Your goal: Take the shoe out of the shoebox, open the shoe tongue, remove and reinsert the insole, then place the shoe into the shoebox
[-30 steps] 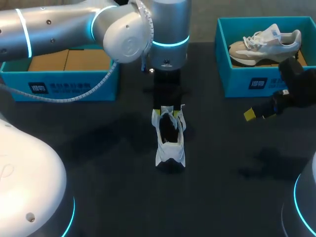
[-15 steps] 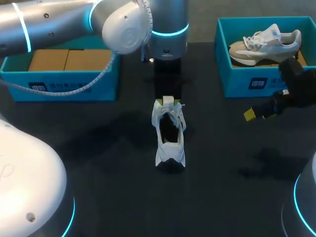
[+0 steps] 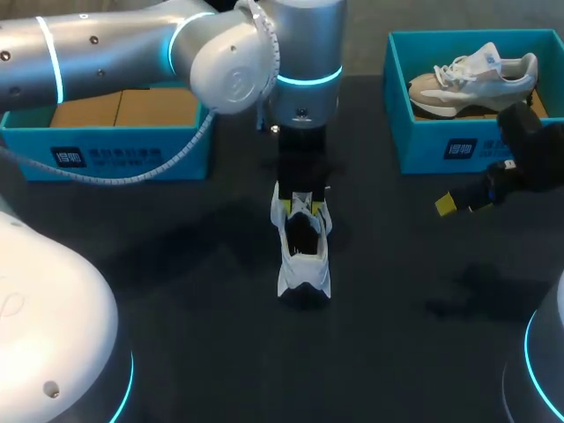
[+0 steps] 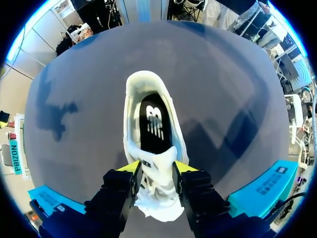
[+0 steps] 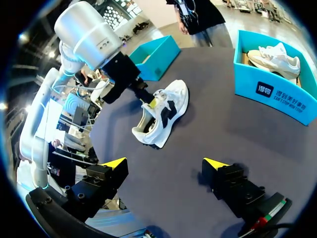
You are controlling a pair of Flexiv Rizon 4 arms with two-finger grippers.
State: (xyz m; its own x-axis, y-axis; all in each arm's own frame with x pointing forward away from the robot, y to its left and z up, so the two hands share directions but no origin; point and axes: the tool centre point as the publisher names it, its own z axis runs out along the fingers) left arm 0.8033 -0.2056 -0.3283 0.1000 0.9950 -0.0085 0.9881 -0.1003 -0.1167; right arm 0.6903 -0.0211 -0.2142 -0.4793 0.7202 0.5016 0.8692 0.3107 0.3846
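Note:
A white shoe [image 3: 304, 251] stands upright mid-table, heel toward me, its dark insole [image 4: 153, 124] showing inside. My left gripper [image 3: 302, 201] comes down over the laces end, shut on the shoe's tongue [image 4: 157, 166], with a yellow-tipped finger on each side of it. The open teal shoebox [image 3: 123, 154] stands at the far left, cardboard inside. My right gripper [image 3: 467, 201] hovers open over the table's right side with nothing between its fingers; in its own view the right gripper [image 5: 166, 162] faces the shoe [image 5: 163, 111] from a distance.
A second teal shoebox [image 3: 458, 150] at the far right holds a beige and white shoe [image 3: 476, 75]. Bare dark tabletop [image 3: 176, 291] lies in front of and beside the white shoe.
My left gripper rose slightly toward the far side with the tongue, then came back down to the shoe's opening, narrowing a little. The right arm and the shoe stayed put.

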